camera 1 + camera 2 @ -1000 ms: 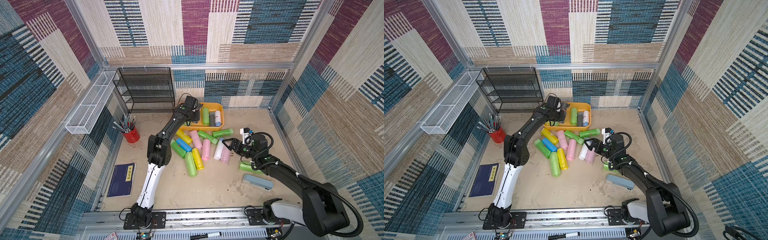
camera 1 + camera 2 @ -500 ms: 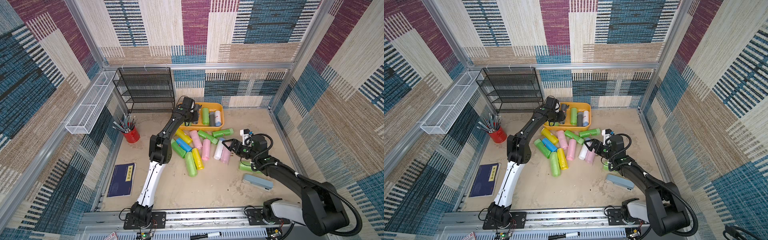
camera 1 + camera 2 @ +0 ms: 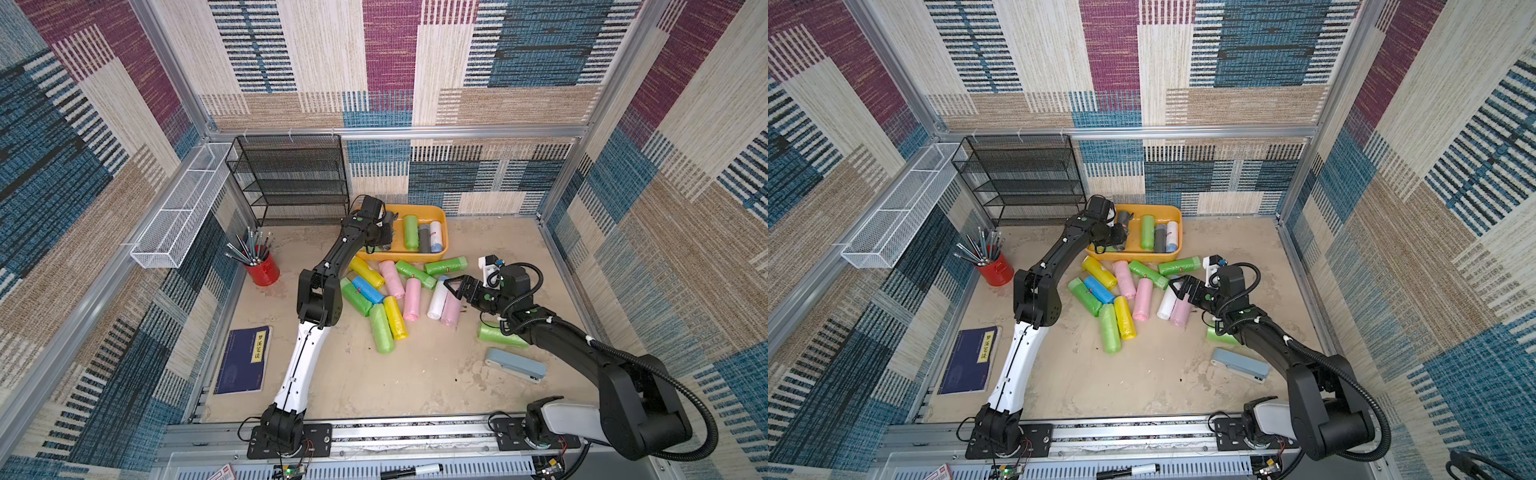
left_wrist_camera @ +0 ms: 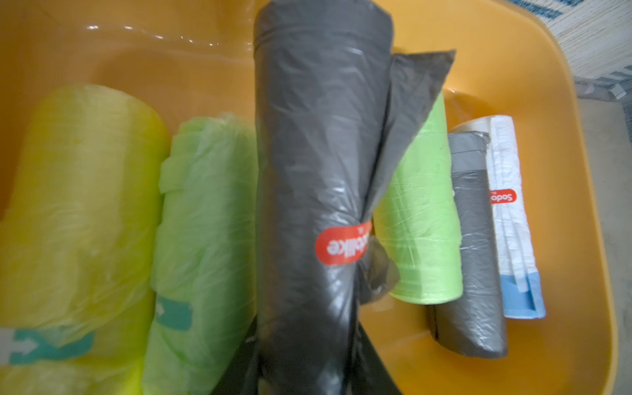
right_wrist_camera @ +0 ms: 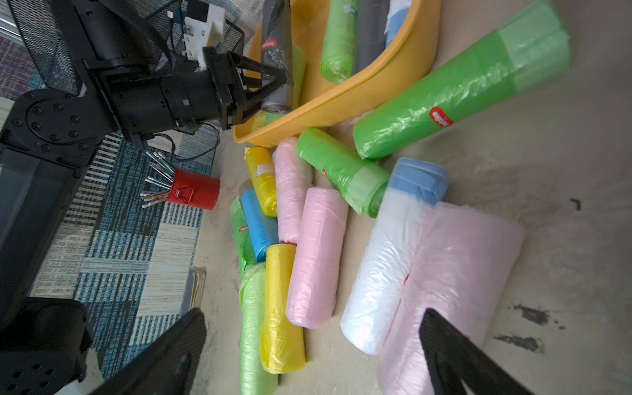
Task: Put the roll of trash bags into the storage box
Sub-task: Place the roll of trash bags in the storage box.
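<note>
The storage box (image 3: pixel 409 254) is an orange-yellow tub by the back wall, seen in both top views (image 3: pixel 1136 254). My left gripper (image 4: pixel 307 359) is shut on a dark grey roll of trash bags (image 4: pixel 318 164) and holds it over the box's left end (image 3: pixel 1124 219). Beneath and beside it in the box lie a yellow roll (image 4: pixel 78 205), green rolls (image 4: pixel 205 222), a grey roll (image 4: pixel 475 256) and a white-blue roll (image 4: pixel 509 222). My right gripper (image 3: pixel 455 286) stands open just above a white roll (image 5: pixel 383 273) and a pink roll (image 5: pixel 455 273) in the loose pile.
Several coloured rolls (image 3: pixel 386 299) lie scattered in front of the box. A green roll (image 3: pixel 494 334) and a blue-grey stapler (image 3: pixel 515 365) sit under my right arm. A black mesh rack (image 3: pixel 291 178), white wire basket (image 3: pixel 183 208), red pencil cup (image 3: pixel 262 270) and blue notebook (image 3: pixel 245 359) stand left.
My left gripper has come down and shifted a little to the left over the box's left end, still holding the dark roll. The right arm has barely moved.
</note>
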Tool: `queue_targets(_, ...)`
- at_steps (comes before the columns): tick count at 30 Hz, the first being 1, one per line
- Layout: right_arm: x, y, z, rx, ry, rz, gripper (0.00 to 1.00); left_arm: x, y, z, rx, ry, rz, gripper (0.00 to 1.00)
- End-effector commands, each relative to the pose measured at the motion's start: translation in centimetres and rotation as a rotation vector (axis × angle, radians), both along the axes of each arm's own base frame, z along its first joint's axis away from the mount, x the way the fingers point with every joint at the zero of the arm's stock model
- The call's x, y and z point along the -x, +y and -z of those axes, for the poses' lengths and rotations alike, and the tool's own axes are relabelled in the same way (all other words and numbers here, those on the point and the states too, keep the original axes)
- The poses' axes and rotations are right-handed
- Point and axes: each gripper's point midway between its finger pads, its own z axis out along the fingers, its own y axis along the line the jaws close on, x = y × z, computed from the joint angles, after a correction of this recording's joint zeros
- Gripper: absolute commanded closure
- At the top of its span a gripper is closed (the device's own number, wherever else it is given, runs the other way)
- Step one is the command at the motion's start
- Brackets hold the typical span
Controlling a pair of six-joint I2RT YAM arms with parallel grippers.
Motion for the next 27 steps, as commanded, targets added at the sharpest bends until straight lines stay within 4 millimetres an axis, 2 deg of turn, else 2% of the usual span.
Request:
queue_targets(1, -0.2, -0.6, 0.7, 0.077, -0.001, 0.003, 0.01, -0.3, 0.3, -0.4, -0.008, -0.017, -0.015, 0.69)
queue_targets(5, -0.4, -1.0, 0.9, 0.114, 0.0, 0.011, 0.01, 0.1, 0.3, -0.1, 0.0, 0.0, -0.019, 0.61)
queue_targets(7, -0.3, -1.0, 1.0, 0.116, 0.001, 0.01, 0.01, 0.3, 0.2, -0.2, 0.009, 0.009, -0.016, 0.61)
queue_targets(14, -0.1, -0.7, 1.4, 0.106, 0.014, -0.009, 0.01, 0.7, 0.0, -2.0, 0.027, -0.007, 0.005, 0.49)
queue_targets(15, 0.0, -0.7, 1.5, 0.103, 0.018, -0.012, 0.01, 0.8, -0.1, -2.5, 0.027, -0.015, 0.009, 0.47)
queue_targets(16, 0.1, -0.6, 1.5, 0.098, 0.02, -0.016, 0.01, 0.9, 0.0, -3.0, 0.028, -0.021, 0.008, 0.41)
queue_targets(19, 0.2, -0.4, 1.3, 0.082, 0.023, -0.022, 0.01, 0.9, 0.0, -4.7, 0.04, -0.046, 0.013, 0.18)
queue_targets(22, 0.5, -0.4, 1.4, 0.075, 0.029, -0.024, 0.01, 1.4, -0.4, -6.6, 0.065, -0.062, 0.025, 0.01)
queue_targets(27, 1.0, -0.5, 1.8, 0.069, 0.044, -0.017, 0.01, 2.8, -0.9, -9.7, 0.107, -0.08, 0.04, 0.02)
